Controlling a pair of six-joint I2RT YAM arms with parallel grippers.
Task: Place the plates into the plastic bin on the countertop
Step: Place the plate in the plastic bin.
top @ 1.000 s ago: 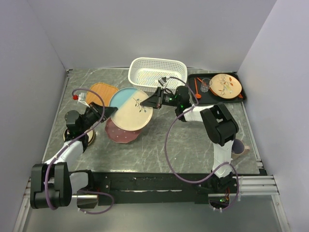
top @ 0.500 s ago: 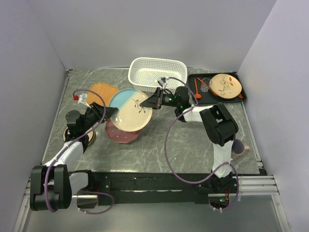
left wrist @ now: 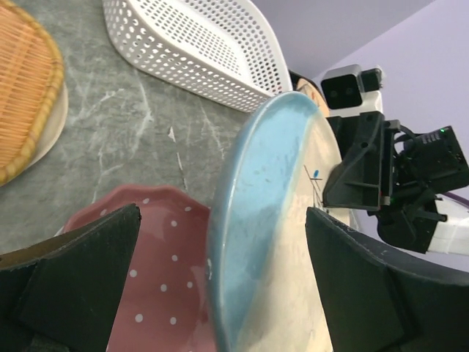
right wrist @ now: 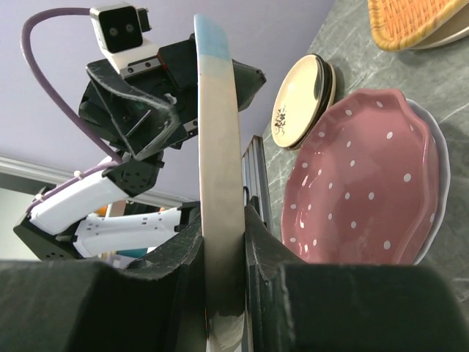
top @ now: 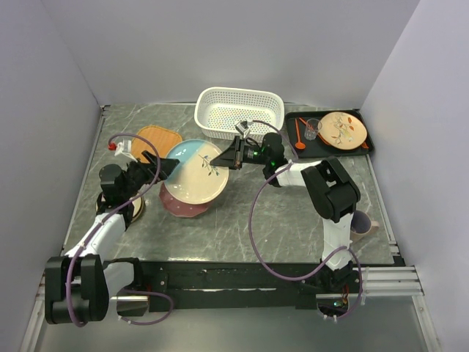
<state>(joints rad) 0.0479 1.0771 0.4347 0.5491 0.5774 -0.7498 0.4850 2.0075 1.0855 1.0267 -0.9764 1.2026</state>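
Note:
The pale blue-cream plate (top: 192, 172) with a leaf sprig hangs tilted above the speckled pink plate (top: 178, 207). My right gripper (top: 226, 157) is shut on its right rim; the right wrist view shows the rim (right wrist: 218, 132) pinched edge-on between the jaws (right wrist: 223, 242). My left gripper (top: 165, 167) stands wide open around the plate's left, blue side (left wrist: 267, 191), its pads (left wrist: 73, 282) clear of the rim. The white lattice plastic bin (top: 239, 112) stands behind on the marble countertop (top: 249, 220). An orange rounded-square plate (top: 155, 139) lies at the left.
A black tray (top: 366, 147) at the back right carries a cream plate with red-orange marks (top: 343, 129), a clear cup (top: 313, 128) and orange utensils. A small dark-rimmed plate (top: 136, 211) lies under my left arm. Walls close in both sides.
My left gripper has opened and let go of the plate's left rim. The plate, held by the right gripper alone, has tilted and shifted slightly left.

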